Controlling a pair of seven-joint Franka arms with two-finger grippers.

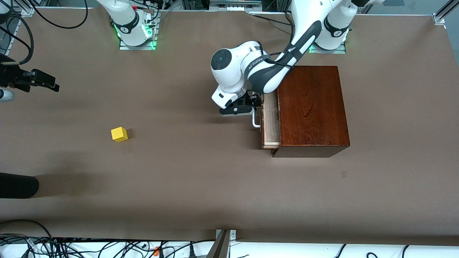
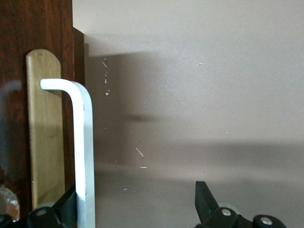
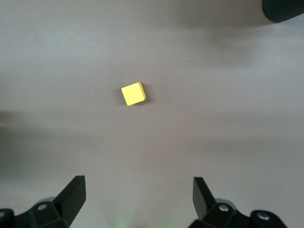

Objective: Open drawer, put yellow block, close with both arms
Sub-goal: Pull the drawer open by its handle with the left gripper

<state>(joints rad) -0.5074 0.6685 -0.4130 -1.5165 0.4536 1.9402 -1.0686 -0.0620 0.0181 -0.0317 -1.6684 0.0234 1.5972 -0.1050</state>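
Observation:
The reddish-brown box [image 1: 312,107] stands toward the left arm's end of the table. Its drawer [image 1: 270,123] is pulled out a little, so a strip of pale tray shows. My left gripper [image 1: 247,106] is at the white handle [image 1: 255,121]. In the left wrist view the left gripper [image 2: 137,195] is open, and the handle bar [image 2: 83,152] lies between the fingers, close against one finger [image 2: 70,202]. The yellow block [image 1: 119,134] lies alone on the table toward the right arm's end. My right gripper [image 3: 138,184] hangs open high over the table, with the block [image 3: 133,93] below it and nothing between its fingers.
A rounded black object [image 1: 18,186] juts in at the right arm's end, nearer the front camera than the block. Cables run along the table's edges. Brown tabletop [image 1: 200,172] stretches between the block and the box.

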